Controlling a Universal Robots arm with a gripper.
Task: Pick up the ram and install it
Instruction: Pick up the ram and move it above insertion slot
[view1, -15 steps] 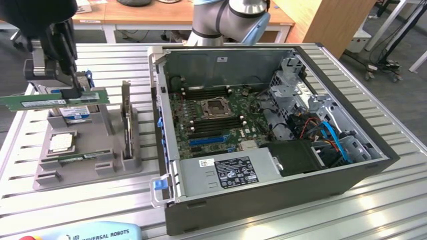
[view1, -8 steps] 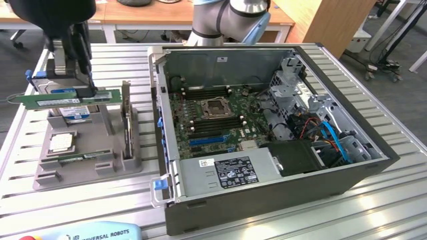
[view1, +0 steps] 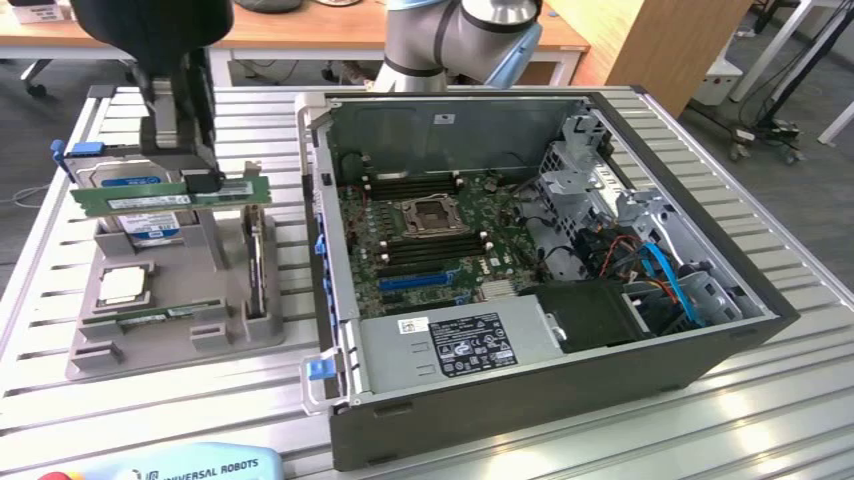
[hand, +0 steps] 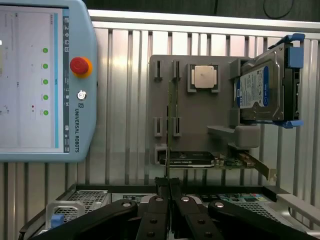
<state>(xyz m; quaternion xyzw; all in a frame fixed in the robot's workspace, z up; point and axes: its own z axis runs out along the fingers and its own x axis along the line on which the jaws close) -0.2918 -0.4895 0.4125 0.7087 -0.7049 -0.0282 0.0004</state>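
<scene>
One ram (view1: 127, 195) hangs in the air, pinched in the jaws, which stand almost shut on its thin board. In the exterior view they grip its upper edge a little off its middle, so the stick lies level above the grey tray (view1: 174, 345) on the exterior view's left. It is well apart from the open computer case (view1: 534, 400) and its motherboard (view1: 427, 250).

The top of the jaws is cut off at the frame's edge there and is too dark to read. The ram overlaps the upper part of the blue-labelled hard drive (view1: 144, 222), so that view does not tell whether the two touch. A thin green strip (view1: 150, 318) lies low in the tray's near slot; what it is cannot be made out.

The wrist view shows the ram (hand: 169, 125) edge-on, a thin line running out from between the closed fingertips. It passes over the tray (hand: 200, 115), clear of the hard drive (hand: 262, 87) and beside the square processor chip (hand: 205, 77). An expansion card (hand: 189, 160) stands across the tray's end near the jaws.

The teach pendant (hand: 45, 80) lies on the slatted worktop (hand: 125, 100) with its screen and red button (hand: 80, 65) plain. In the exterior view the pendant (view1: 187, 465) is a cut-off sliver. The arm (view1: 461, 40) stands behind the case.
</scene>
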